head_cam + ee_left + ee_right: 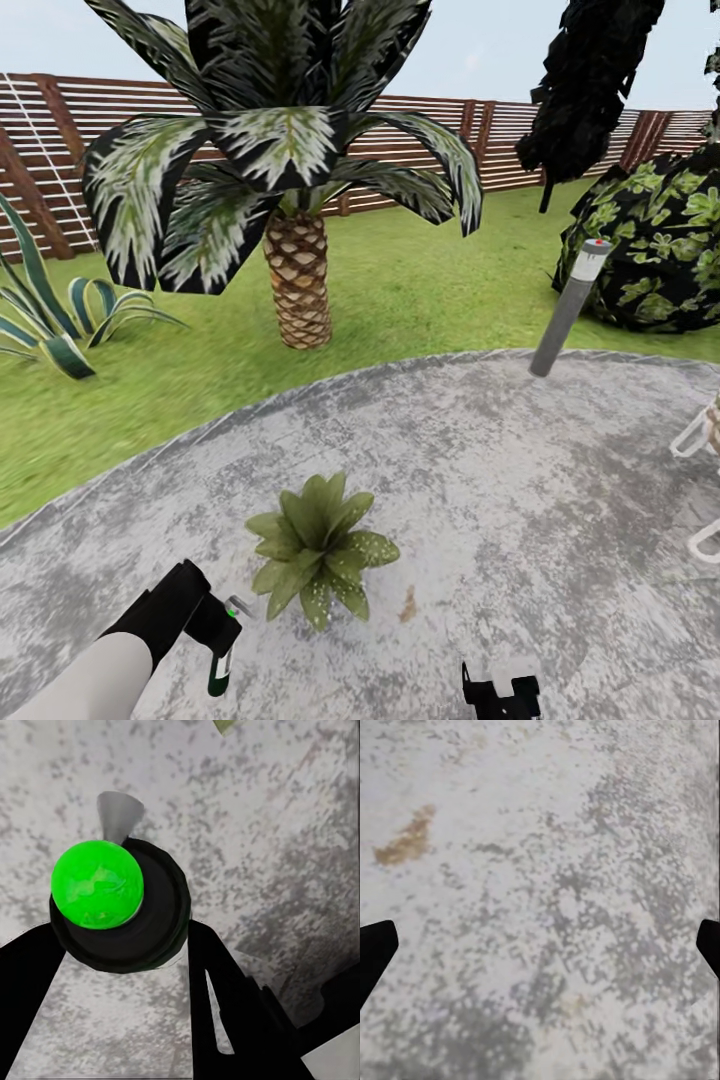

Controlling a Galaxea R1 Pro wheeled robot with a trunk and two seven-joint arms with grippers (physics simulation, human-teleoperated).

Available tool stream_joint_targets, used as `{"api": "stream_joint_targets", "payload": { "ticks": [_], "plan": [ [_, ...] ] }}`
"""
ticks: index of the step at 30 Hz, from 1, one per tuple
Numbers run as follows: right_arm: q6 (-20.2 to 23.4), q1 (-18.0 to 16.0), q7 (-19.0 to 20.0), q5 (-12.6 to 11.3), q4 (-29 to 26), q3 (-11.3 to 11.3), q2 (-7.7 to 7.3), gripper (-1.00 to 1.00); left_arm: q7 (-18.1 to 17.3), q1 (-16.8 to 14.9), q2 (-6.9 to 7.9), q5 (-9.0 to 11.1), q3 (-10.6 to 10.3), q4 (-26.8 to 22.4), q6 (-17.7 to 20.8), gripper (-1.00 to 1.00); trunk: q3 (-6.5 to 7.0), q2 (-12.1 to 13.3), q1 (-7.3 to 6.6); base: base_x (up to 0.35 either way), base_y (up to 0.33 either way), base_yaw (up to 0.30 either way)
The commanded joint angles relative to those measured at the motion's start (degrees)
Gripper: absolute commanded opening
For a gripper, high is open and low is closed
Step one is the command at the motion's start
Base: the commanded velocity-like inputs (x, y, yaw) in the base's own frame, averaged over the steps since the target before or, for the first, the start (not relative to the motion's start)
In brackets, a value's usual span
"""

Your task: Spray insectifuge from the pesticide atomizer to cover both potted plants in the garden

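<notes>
— Holding what, down at the left?

— Gripping the pesticide atomizer (222,655) in the left gripper (215,630), fingers (225,1020) pinching the dark body on either side. Showing a green cap from above in the left wrist view, pale cone of spray coming out over the speckled paving. Hanging just above the round grey patio (520,470), beside the nearest potted plant (318,545).

— And the right?

— Idling low at the frame's lower edge, right gripper (500,695) spread wide, fingers (375,952) sitting at opposite edges of the right wrist view with bare paving between. Carrying nothing.

— Standing where in the job?

— Judging by the bottle already in hand: pickup done, spraying of the first plant under way or about to begin. Looking unsprayed or sprayed, impossible to say; mist visible at the bottle.

— Calling for what next?

— Turning the nozzle toward the speckled rosette and sweeping across all its leaves, probably. Needing a steady pinch, since the bottle is small and round and could twist between the fingers. Searching afterward for the second plant, none being plain among these leaves.

— Anything else around?

— Rising behind, a squat palm (298,270) on the lawn (420,290), a striped agave (60,320) at the left, a grey bollard lamp (568,310) at the patio's edge, a dark shrub (660,250) beyond it, a slatted brown fence (40,150) closing the garden.
</notes>
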Motion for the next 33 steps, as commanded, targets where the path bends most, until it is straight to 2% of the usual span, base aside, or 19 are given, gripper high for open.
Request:
{"api": "stream_joint_targets", "payload": {
  "ticks": [1, 11, 14, 18, 24, 33],
  "plan": [
    [-0.13, -0.05, -0.33, -0.25, 0.08, 0.49, 0.01, 1.0, -0.44, 0.01, -0.02, -0.42, 0.37, -0.11, 0.23, -1.0, -0.04, -0.02, -0.04, -0.277, 0.154, -0.262],
    [-0.13, -0.05, -0.31, -0.25, 0.08, 0.49, 0.01, 1.0, -0.44, 0.0, -0.07, -0.41, 0.33, -0.11, 0.18, -1.0, -0.04, -0.02, -0.04, -0.005, 0.292, -0.262],
    [-0.13, -0.05, -0.31, -0.25, 0.08, 0.49, 0.01, 1.0, -0.44, 0.06, -0.14, -0.29, 0.29, -0.03, 0.15, -1.0, -0.04, -0.02, -0.04, 0.017, 0.036, -0.183],
    [-0.13, -0.05, -0.23, -0.11, 0.08, 0.49, -0.06, 1.0, -0.52, 1.22, -0.07, -0.47, 0.21, -0.06, 0.06, -1.0, -0.04, -0.02, -0.04, 0.001, 0.002, -0.017],
    [-0.13, -0.05, -0.22, -0.23, 0.06, 0.49, 0.07, 1.0, -0.72, 1.35, -0.02, -0.35, 0.2, -0.09, 0.18, -1.0, -0.04, -0.02, -0.04, 0.0, 0.0, -0.005],
    [-0.13, -0.05, -0.22, -0.25, 0.07, 0.49, 0.1, 1.0, -0.79, 1.35, -0.03, -0.41, 0.2, -0.11, 0.24, -1.0, 0.1, -0.02, -0.04, 0.0, 0.001, -0.225]
  ]
}}
